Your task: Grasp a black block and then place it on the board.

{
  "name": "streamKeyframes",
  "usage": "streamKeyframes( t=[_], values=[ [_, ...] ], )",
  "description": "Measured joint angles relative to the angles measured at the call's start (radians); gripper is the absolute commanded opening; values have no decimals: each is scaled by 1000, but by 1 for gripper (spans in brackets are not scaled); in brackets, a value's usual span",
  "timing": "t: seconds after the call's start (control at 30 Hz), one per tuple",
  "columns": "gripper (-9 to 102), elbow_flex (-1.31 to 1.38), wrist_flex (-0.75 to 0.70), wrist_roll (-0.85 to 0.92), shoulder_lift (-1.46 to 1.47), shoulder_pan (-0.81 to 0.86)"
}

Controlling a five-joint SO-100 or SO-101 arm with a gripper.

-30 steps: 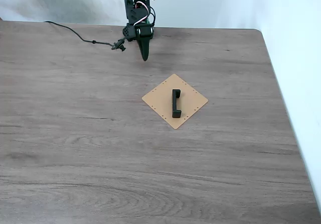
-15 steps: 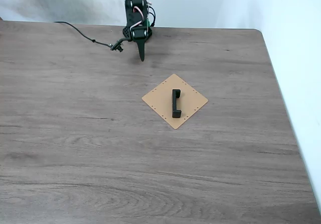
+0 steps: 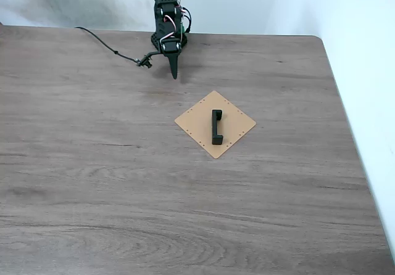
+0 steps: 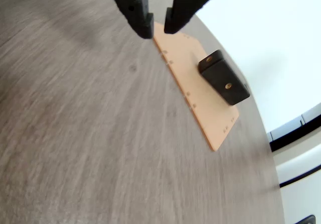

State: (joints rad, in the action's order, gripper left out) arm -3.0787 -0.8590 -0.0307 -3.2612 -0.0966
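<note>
The black block [image 3: 216, 127] lies flat on the tan board [image 3: 196, 119] near the table's middle in the fixed view, long side running front to back. My gripper [image 3: 174, 73] hangs point-down near the table's back edge, well behind and left of the board, holding nothing. In the wrist view the fingers [image 4: 143, 20] come in from the top edge with just a narrow slit between their tips, so my gripper [image 4: 158, 30] is shut and empty. Beyond them lie the board [image 4: 198, 96] and the block [image 4: 224, 77] on it.
A thin black cable [image 3: 102, 42] runs along the back of the wooden table [image 3: 92, 182] to the arm's base. The table's right edge [image 3: 352, 139] meets a white wall.
The gripper's fingers have drawn together into a thinner point and the arm has come down and slightly forward. The cable shifted a little to the right. Block and board have not moved.
</note>
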Motion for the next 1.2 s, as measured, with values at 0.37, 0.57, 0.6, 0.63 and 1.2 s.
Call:
streamKeyframes(
  t=[0.37, 0.57, 0.6, 0.63, 1.2],
  values=[
    [0, -15, -48, -17, -98, -2],
    [0, -15, -48, -17, -98, -2],
    [0, -15, -48, -17, -98, -2],
    [0, -15, -48, -17, -98, -2],
    [0, -15, -48, -17, -98, 5]
  ],
)
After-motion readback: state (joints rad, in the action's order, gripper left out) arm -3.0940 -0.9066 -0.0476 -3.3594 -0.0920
